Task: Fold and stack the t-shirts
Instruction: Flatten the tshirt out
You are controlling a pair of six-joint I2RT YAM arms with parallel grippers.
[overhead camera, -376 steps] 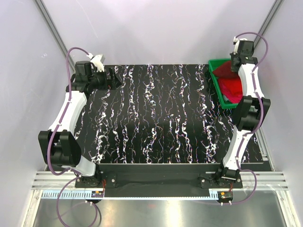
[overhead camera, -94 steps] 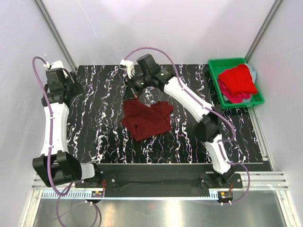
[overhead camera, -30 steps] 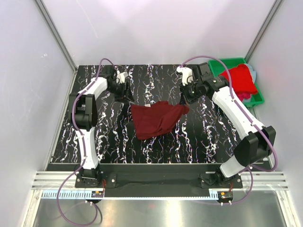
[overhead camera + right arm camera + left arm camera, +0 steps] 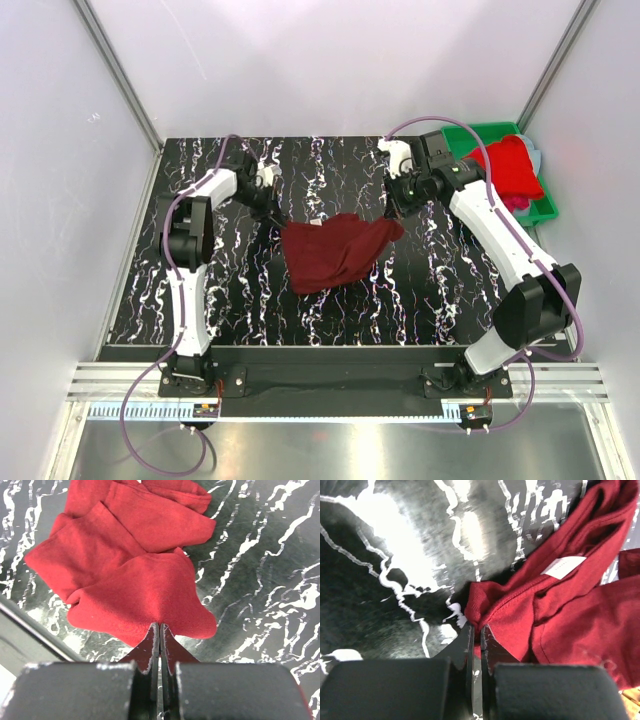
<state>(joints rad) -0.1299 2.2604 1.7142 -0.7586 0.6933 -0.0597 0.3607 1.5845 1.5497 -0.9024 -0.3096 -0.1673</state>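
- From above – the maroon t-shirt (image 4: 335, 252) lies crumpled and unfolded on the black marbled table (image 4: 330, 320), about mid-table.
- The left gripper (image 4: 276, 208) reaches in from the left to the shirt's far-left corner. The right gripper (image 4: 392, 212) comes in from the right to its far-right corner, so the cloth lies between the two.
- At the far right corner stands the green bin (image 4: 452, 140). A bright red t-shirt (image 4: 508, 165) is heaped in it and rises over its rim, with a bit of pink-magenta cloth (image 4: 520, 204) showing under it at the near end.
- Left wrist view – the left gripper (image 4: 476, 629) has its jaws pressed together with only a thin line between them. The tips sit right on the puckered hem corner of the maroon t-shirt (image 4: 555, 615) and seem to nip its very edge.
- A white label (image 4: 563, 566) shows on the cloth to the right, and the bare table (image 4: 395, 580) fills the left.
- Right wrist view – the right gripper (image 4: 160, 627) is closed tight on an edge of the maroon t-shirt (image 4: 140, 590), which looks brighter red here. The cloth gathers into a pinch at the tips, and the rest lies in loose folds on the table (image 4: 260, 580) beyond.
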